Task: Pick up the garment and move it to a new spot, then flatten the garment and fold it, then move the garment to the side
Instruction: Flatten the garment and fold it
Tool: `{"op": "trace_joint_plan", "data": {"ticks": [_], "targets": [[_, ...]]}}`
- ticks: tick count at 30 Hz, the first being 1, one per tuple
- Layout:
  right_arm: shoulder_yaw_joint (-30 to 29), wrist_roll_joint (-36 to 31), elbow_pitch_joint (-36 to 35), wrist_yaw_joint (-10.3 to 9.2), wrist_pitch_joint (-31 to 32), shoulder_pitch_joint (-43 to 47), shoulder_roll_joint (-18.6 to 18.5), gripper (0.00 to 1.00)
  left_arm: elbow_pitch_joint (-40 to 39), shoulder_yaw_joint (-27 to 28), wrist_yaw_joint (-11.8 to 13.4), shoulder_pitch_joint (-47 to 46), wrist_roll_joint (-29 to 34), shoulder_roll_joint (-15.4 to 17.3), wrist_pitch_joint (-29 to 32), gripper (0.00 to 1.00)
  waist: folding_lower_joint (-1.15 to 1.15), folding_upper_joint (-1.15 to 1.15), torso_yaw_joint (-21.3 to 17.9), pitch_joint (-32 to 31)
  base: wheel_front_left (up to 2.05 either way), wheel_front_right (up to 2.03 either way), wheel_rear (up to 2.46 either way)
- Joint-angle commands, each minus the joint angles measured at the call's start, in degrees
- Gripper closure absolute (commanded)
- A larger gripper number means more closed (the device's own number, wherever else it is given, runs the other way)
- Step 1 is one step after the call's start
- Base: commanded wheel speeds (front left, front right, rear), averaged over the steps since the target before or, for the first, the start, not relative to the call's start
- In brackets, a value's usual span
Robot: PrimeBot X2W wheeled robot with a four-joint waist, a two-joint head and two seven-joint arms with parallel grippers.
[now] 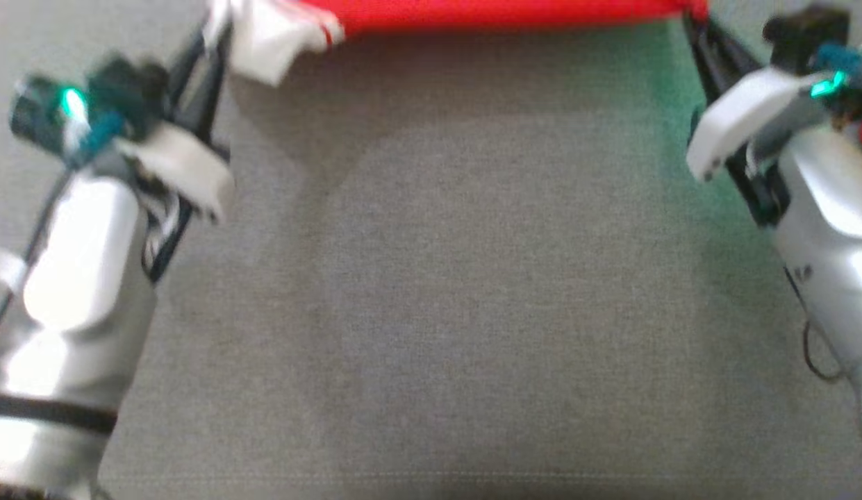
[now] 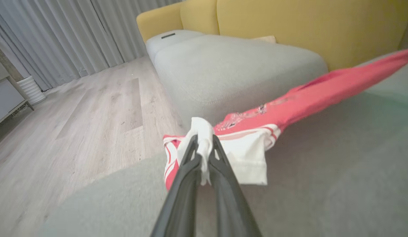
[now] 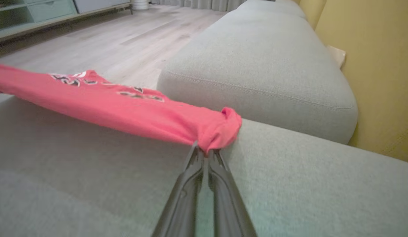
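Note:
The garment (image 1: 486, 14) is red with a white sleeve end and is stretched taut between my two grippers, above a grey cushion (image 1: 431, 312). My left gripper (image 2: 203, 144) is shut on the white, red-striped end of the garment (image 2: 246, 154). My right gripper (image 3: 205, 149) is shut on the bunched red end of the garment (image 3: 220, 128). In the head view the left gripper (image 1: 215, 28) is at the top left and the right gripper (image 1: 694, 17) at the top right. Dark print shows on the red cloth.
A second grey cushion (image 2: 236, 62) lies beyond, against a yellow sofa back (image 2: 289, 19). Wooden floor (image 2: 75, 108) and grey curtains (image 2: 59, 33) are to one side, with a low cabinet (image 3: 33, 16) further off.

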Motion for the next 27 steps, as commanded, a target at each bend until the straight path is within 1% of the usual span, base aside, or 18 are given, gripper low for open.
{"op": "trace_joint_plan", "data": {"ticks": [1, 6, 11, 14, 21, 27], "targets": [[2.87, 2.45, -2.91, -0.05, 1.44, 2.27, -1.88, 1.0, -2.34, 0.25, 0.1, 0.9, -0.46, 4.19, -0.29, 1.0, 0.0, 0.0, 0.72, -2.83, 0.0, 0.0, 0.0], [11.12, 9.06, -7.99, -0.05, 6.75, 8.33, -7.96, 1.0, -2.91, -6.38, 0.1, 7.98, -2.12, 7.21, -0.29, 1.0, 0.0, 0.0, 1.28, -7.17, 0.0, 0.0, 0.0], [18.67, 12.99, -12.94, -0.05, 10.38, 13.2, -13.71, 1.0, -3.71, -10.58, 0.09, 11.98, -3.89, 9.43, -0.29, 1.0, 0.0, 0.0, 1.56, -11.05, 0.0, 0.0, 0.0], [22.25, 14.95, -15.21, -0.05, 12.17, 15.67, -16.48, 1.0, -4.41, -12.89, 0.09, 13.64, -4.43, 10.71, -0.29, 1.0, 0.0, 0.0, 1.56, -13.01, 0.0, 0.0, 0.0], [27.59, 20.27, -20.6, -0.05, 15.45, 20.68, -21.23, 1.0, -7.02, -16.09, 0.09, 17.94, -5.6, 13.85, 0.24, 1.0, 0.0, 0.0, 1.17, -17.28, 0.0, 0.0, 0.0], [30.53, 24.3, -27.06, -0.05, 18.59, 24.42, -25.27, 1.0, -13.29, -17.08, 0.76, 24.1, -6.85, 16.75, 2.69, 1.0, 0.0, 0.0, 0.56, -20.73, 0.0, 0.0, 0.0]]}}
